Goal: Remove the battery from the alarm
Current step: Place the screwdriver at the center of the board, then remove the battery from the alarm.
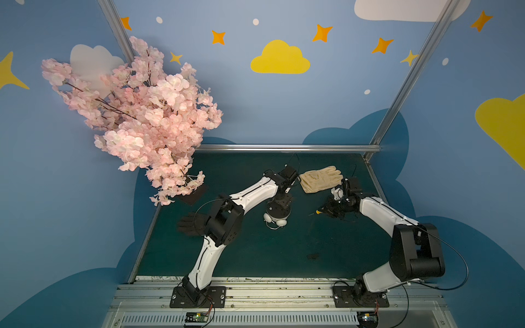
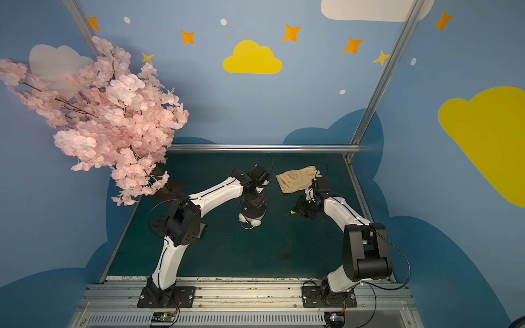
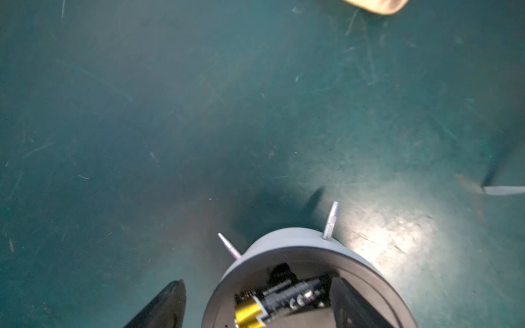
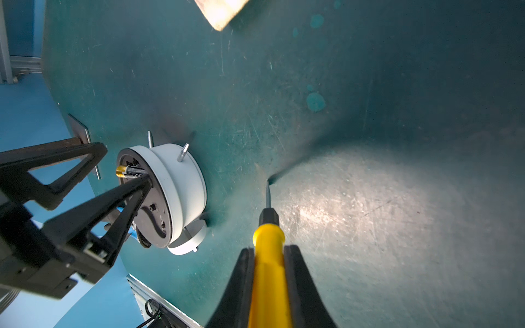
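L gripper [image 3: 257, 301] is open, one finger outside the rim of the alarm [image 3: 284, 241]. The battery [image 3: 287, 298] sits in its back bay, gold end showing, clock face-down. R gripper [image 4: 268, 252] clamps the yellow-handled screwdriver [image 4: 268, 235], well apart. Shift so both fingers land inside the rim, pinch mid-cell, then lift gold end first.

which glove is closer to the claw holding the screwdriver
The beige glove, lying just beyond the right claw that grips the yellow-handled screwdriver; the black glove lies across the mat, partly hidden behind the left arm.
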`<action>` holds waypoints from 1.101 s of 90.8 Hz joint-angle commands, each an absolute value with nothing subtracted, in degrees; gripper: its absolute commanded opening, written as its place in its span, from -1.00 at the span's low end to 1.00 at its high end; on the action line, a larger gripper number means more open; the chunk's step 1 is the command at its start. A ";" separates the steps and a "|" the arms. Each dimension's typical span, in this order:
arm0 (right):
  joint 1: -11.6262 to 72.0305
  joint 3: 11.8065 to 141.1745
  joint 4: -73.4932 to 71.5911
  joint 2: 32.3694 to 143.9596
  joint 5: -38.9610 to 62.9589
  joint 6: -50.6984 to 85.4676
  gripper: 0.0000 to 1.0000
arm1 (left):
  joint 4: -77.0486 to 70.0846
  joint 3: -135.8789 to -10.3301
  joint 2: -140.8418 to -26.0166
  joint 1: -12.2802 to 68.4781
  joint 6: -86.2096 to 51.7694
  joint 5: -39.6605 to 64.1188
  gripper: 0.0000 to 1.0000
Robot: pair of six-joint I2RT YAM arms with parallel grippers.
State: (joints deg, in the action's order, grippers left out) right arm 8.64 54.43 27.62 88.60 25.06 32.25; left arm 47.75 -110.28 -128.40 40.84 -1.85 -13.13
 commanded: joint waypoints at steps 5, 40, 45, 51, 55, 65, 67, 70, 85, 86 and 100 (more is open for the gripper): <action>9.29 52.62 29.34 88.91 23.71 30.58 -0.83 | 51.06 -109.72 -130.65 40.73 -3.72 -13.27 0.51; 12.68 58.56 34.75 78.98 10.73 25.25 0.05 | 49.91 -104.65 -125.68 38.29 -5.58 -15.17 0.19; 14.57 59.62 33.37 80.03 13.07 24.66 0.05 | 49.65 -104.00 -125.24 37.70 -6.30 -14.39 0.11; 17.38 61.27 32.34 82.15 14.15 25.24 0.04 | 48.91 -102.97 -124.40 37.18 -7.05 -13.71 -0.05; 19.30 62.18 31.88 83.41 13.62 25.53 0.04 | 48.14 -102.05 -123.72 36.84 -7.51 -13.10 -0.11; 22.43 63.26 30.39 85.49 12.56 26.46 0.04 | 45.93 -99.51 -121.85 35.43 -9.34 -11.04 -0.23; 22.77 63.27 30.27 85.69 12.48 26.43 0.04 | 45.43 -98.99 -121.45 35.12 -9.78 -10.36 -0.26; 23.03 63.28 30.16 85.78 12.29 26.41 0.04 | 44.39 -98.13 -120.88 34.66 -10.30 -9.25 -0.31; 23.04 63.35 31.54 85.98 11.78 25.04 0.04 | 41.23 -95.86 -117.48 33.70 -11.16 -4.77 -0.35; 23.03 63.32 31.59 86.01 11.78 25.00 0.04 | 41.22 -95.74 -117.23 33.68 -11.21 -4.45 -0.36; 23.30 63.12 31.11 86.45 13.87 25.21 0.05 | 39.46 -91.64 -113.82 31.81 -13.49 -1.19 -0.51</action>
State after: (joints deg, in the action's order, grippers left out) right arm 23.03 62.06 30.87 85.89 12.91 26.04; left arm 41.89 -94.11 -117.91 32.99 -10.96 -5.10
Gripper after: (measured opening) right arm 0.522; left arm 0.264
